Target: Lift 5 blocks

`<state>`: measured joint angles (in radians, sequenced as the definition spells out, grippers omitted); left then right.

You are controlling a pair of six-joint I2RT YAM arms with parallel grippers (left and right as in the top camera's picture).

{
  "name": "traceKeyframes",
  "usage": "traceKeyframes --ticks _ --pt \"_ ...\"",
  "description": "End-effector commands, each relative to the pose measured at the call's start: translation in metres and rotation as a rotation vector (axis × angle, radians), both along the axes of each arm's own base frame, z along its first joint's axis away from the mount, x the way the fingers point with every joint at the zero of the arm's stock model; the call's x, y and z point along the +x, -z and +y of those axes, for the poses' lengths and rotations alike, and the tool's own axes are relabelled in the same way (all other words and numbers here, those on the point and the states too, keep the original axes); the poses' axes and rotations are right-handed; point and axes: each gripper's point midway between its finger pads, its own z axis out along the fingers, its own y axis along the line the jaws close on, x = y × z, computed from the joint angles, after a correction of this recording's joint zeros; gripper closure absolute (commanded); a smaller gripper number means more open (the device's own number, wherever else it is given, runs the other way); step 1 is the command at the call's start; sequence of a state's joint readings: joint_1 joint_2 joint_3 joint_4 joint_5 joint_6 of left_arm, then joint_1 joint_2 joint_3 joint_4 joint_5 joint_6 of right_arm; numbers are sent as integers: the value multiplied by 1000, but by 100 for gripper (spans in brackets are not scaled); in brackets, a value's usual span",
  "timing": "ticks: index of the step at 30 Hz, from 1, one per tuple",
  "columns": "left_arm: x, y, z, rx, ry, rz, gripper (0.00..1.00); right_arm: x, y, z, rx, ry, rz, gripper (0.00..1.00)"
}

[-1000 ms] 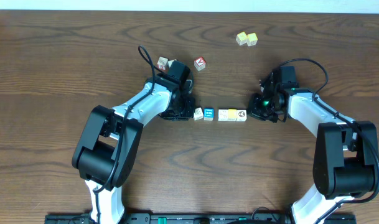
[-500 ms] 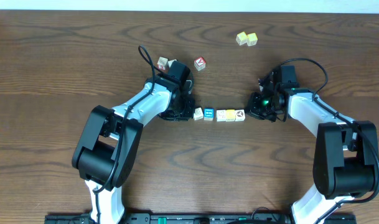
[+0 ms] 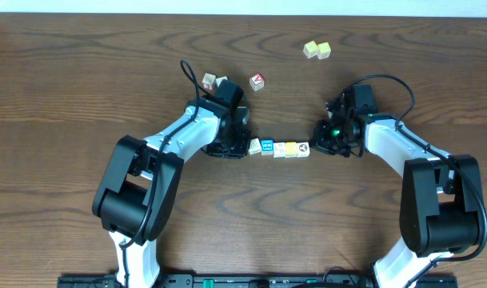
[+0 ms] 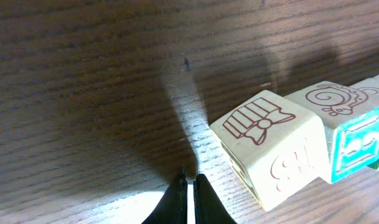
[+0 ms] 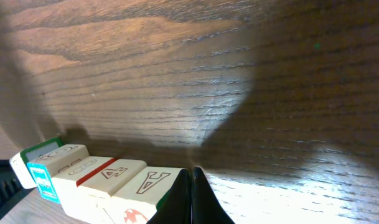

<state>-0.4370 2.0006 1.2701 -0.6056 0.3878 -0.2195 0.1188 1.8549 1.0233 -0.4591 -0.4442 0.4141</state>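
Observation:
Five small blocks form a tight row [image 3: 279, 148] between my grippers: cream [image 3: 254, 146], blue [image 3: 267, 146], cream, yellow [image 3: 291, 150], and white with a red-and-black mark [image 3: 303, 148]. My left gripper [image 3: 241, 148] is shut and empty at the row's left end. In the left wrist view its tips [image 4: 190, 186] sit just left of the cream end block [image 4: 264, 143]. My right gripper [image 3: 315, 144] is shut and empty too. In the right wrist view its tips [image 5: 191, 186] rest against the marked end block [image 5: 145, 190].
A pale yellow-green pair of cubes [image 3: 316, 50] lies far back right. A red-topped cube [image 3: 257, 81] and two pale cubes [image 3: 212, 81] sit behind the left arm. The table's far edge runs along the top.
My right gripper has moved left, sliding the three right-hand blocks against the blue one and closing the gap. The left gripper has stayed put.

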Motion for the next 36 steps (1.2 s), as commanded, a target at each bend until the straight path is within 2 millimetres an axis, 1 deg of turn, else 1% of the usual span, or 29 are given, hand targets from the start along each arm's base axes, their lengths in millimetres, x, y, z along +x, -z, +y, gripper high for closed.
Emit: traceKeyframes --ticks 1,6,9,15,16,18,20,21,24,32,36 --pt "11 -27 4 -35 1 -69 93 -3 6 -1 -18 9 19 99" --pt "29 -58 6 -80 -22 -175 93 -3 6 -1 -20 10 19 99" --pt "41 -68 -1 -108 -22 -236 92 -3 6 -1 -20 10 19 99" --pt "61 -69 -27 -154 -24 -330 93 -3 6 -1 -20 10 19 99" --pt "64 -68 -28 -140 -34 -348 93 -3 6 -1 -19 10 19 99" --pt "69 -64 -24 -89 -74 -368 93 -4 6 -1 -20 10 22 99" --pt "69 -60 -21 -46 -108 -372 93 -5 6 -1 -20 10 25 99" --pt "68 -60 -22 -48 -106 -371 93 -5 6 -1 -20 10 25 99" --pt "65 -58 -28 -47 -93 -366 93 -4 6 -1 -20 10 22 99" --pt "54 -37 -45 -43 -93 -318 93 -4 6 -1 -20 10 22 99" --pt "50 -37 -53 -50 -77 -320 93 -4 6 -1 -20 9 23 99"
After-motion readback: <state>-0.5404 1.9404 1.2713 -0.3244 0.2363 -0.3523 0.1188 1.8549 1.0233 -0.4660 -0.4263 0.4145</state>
